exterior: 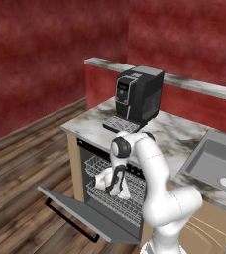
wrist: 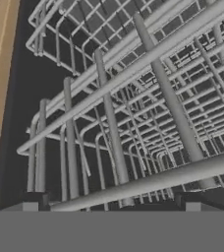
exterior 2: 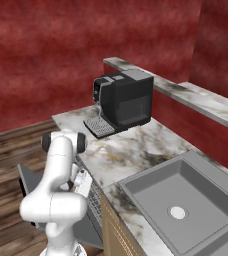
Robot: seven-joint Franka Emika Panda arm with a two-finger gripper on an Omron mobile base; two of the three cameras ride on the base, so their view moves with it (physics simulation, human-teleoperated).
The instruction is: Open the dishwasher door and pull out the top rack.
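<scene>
Reaching into the dishwasher cavity, the gripper hung over the open dishwasher door. The jaws stood spread, gripping nothing. The top rack lay directly ahead of the fingertips, its front wire rim between them.

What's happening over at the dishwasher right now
The robot arm is working inside the open dishwasher. The door is folded most of the way down, so that step looks done. The gripper is reaching down into the opening, right at the wire racks. In the hand view the rim of a rack sits just ahead of the fingertips, but whether it is the top rack, or the fingers have closed on a wire, cannot be told. A coffee machine stands on the counter above.
</scene>
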